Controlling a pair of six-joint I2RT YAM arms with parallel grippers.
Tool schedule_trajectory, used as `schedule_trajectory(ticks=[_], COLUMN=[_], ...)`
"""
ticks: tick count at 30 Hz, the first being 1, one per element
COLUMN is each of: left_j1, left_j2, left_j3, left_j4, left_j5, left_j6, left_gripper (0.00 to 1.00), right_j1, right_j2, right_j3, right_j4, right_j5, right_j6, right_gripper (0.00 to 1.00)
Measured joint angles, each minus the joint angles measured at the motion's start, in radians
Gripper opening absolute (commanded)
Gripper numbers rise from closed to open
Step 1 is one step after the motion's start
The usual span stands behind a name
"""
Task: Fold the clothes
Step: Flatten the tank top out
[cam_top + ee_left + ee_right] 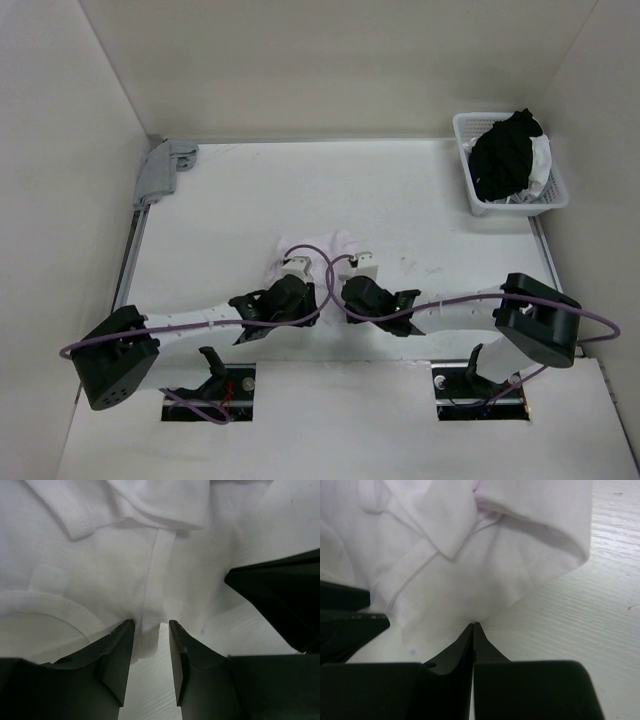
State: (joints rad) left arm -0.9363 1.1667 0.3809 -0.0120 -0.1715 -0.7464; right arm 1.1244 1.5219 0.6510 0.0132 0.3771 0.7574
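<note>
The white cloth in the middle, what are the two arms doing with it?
Both grippers are down at the crumpled white garment. The left gripper has its jaws apart around the near edge of the fabric. The right gripper is shut right at that edge; whether it has caught any fabric is unclear.

The white garment (335, 243) (165, 565) (505, 565) is lying crumpled in a small heap near the middle of the surface (420, 200). Its thin, plain fabric is bunching into soft overlapping folds. A hemmed flap is folding over the top layer, a straight seam is running down it, and a curved banded edge is showing at one side.
</note>
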Motion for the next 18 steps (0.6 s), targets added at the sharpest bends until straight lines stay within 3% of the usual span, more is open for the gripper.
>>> schedule_trajectory(ticks=[3,8,13,18], left_j1=[-0.041,-0.064,-0.065,0.027], left_j2=[0.021,0.068,0.061,-0.135], left_j3=[0.012,0.04,0.047,0.044], left_j4=[0.001,-0.006,-0.031,-0.075], left_j5=[-0.022,-0.057,-0.084,-0.058], left_j6=[0.01,0.023,0.021,0.005], left_gripper=[0.22,0.04,0.03,0.03], right_j1=[-0.021,-0.032,-0.032,0.018], right_j2=[-0.019,-0.048,-0.077,-0.096], right_j3=[-0.027,-0.06,-0.089,-0.095], right_j4=[0.021,0.045,0.072,0.095], right_j5=[-0.004,-0.019,-0.043,-0.077], right_j6=[0.01,0.014,0.024,0.005], right_gripper=[0.04,0.16,0.4,0.49])
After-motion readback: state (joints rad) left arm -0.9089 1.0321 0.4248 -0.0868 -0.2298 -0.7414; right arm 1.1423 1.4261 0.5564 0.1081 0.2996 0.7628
